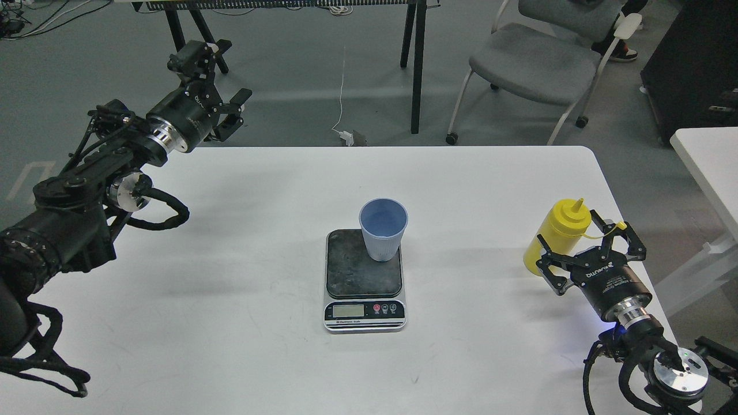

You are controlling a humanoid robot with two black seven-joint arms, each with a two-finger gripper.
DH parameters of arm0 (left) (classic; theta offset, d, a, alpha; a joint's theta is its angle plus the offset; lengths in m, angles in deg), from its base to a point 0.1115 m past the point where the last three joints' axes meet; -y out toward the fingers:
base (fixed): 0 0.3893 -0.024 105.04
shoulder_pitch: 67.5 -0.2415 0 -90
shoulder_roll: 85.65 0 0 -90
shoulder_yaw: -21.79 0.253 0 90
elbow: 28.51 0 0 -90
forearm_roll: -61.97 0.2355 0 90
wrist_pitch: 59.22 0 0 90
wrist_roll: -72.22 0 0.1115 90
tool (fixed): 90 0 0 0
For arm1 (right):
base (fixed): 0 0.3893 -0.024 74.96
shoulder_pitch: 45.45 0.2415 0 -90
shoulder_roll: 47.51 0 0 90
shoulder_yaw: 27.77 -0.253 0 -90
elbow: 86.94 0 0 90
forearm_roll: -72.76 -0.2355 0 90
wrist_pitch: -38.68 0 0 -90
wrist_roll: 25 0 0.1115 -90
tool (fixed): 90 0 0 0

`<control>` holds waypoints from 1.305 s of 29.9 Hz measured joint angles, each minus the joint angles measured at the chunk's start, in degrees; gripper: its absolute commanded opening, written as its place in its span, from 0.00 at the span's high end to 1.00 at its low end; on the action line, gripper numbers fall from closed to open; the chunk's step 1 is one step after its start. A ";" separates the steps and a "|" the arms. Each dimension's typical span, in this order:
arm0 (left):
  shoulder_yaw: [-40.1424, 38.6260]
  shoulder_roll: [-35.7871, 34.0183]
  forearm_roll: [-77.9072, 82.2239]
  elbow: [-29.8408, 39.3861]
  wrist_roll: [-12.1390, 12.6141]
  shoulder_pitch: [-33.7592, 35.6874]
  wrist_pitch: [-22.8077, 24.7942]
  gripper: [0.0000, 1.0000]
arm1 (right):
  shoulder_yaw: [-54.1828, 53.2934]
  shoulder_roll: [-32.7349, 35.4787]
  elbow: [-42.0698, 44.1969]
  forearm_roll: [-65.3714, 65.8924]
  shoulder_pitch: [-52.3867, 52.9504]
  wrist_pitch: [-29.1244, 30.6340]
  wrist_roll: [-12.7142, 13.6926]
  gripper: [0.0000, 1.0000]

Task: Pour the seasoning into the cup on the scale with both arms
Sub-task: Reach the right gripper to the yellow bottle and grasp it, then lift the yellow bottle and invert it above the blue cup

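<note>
I'm at the grasp step — my right gripper point(582, 245) stands open around the seasoning point(558, 239) near the counter's point(230, 288) right edge, jaws not yet closed. Left gripper point(222, 86) hangs open, well off to the far left. The cup point(383, 230) sits on the scale point(364, 279). Next — close, lift, carry it over the cup.

A light blue ribbed cup point(383, 228) stands upright at the far right corner of the scale's point(364, 278) dark plate. The yellow squeeze bottle point(557, 237) stands well to the right, its tethered cap hanging off.
</note>
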 measured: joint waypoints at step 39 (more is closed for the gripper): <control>-0.50 0.03 0.58 0.05 0.00 0.14 -0.01 0.05 | 23.90 2.03 -1.71 65.79 43.39 -16.51 2.28 0.58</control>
